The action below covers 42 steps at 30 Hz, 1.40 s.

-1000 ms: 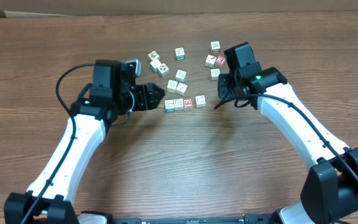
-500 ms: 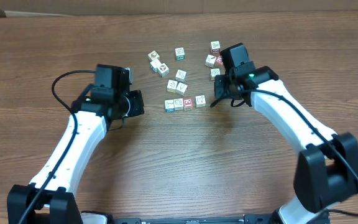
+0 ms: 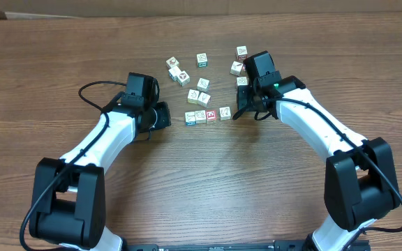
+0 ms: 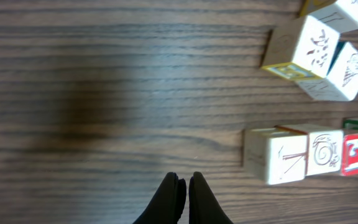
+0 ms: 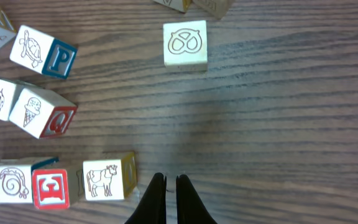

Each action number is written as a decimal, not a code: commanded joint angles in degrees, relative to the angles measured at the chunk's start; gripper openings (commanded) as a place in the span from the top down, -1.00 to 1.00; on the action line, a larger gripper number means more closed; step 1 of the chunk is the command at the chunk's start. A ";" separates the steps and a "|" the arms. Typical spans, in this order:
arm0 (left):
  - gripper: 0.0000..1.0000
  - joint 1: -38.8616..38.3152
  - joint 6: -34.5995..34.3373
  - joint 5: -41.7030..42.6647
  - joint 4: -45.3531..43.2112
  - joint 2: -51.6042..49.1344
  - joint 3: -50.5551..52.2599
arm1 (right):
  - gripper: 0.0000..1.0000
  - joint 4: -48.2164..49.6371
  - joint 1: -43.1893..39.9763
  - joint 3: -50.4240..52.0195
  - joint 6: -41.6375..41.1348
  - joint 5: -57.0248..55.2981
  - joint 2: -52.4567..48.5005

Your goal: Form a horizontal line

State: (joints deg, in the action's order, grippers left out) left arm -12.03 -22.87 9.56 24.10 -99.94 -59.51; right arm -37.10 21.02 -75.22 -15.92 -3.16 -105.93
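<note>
Nudge cow cube (image 5: 104, 180) flush against red cube (image 5: 50, 188) using closed, empty right end effector (image 5: 169, 179); lower closed left end effector (image 4: 185, 180) beside row's left end.

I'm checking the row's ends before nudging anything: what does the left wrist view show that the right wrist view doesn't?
Left wrist only: the shut left fingers, and the left end cube of the row in full. Right wrist only: the shut right fingers, the cow cube at the row's other end, and a lone pretzel cube. Both: the row's spiral cube and red cube.
</note>
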 commanded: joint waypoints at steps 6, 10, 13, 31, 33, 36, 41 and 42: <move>0.91 -1.90 -1.88 6.12 -5.38 -4.00 -0.70 | 0.93 3.21 -0.26 3.63 -0.81 1.18 -0.61; 0.92 -2.38 -2.51 6.12 -5.29 -5.53 -0.68 | 0.93 3.96 -0.26 3.65 -0.81 1.16 -0.61; 0.92 -2.69 -2.49 5.70 -5.38 -5.70 -0.70 | 0.93 5.03 -0.26 3.87 -0.81 1.16 -0.66; 0.92 -4.50 -5.88 3.28 -7.23 -5.70 -0.68 | 0.93 10.16 -0.26 7.41 -2.56 3.34 -1.60; 0.91 -4.52 -6.49 2.89 -7.23 -5.70 -0.68 | 0.93 10.10 -0.26 7.41 -3.13 3.52 -2.32; 0.91 -4.52 -6.97 2.93 -7.26 -5.70 -0.68 | 0.93 10.27 -0.24 7.41 -3.63 4.09 -3.19; 0.92 -4.70 -6.99 2.91 -7.32 -5.73 -0.68 | 0.93 10.69 -0.24 7.41 -3.63 4.85 -4.04; 0.91 -4.85 -6.97 2.89 -7.34 -5.73 -0.68 | 0.93 10.69 -0.24 7.41 -3.63 4.87 -4.07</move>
State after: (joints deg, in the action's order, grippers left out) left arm -16.27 -28.84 13.19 17.08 -105.12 -59.53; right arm -26.96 21.02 -68.07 -19.09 1.10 -109.32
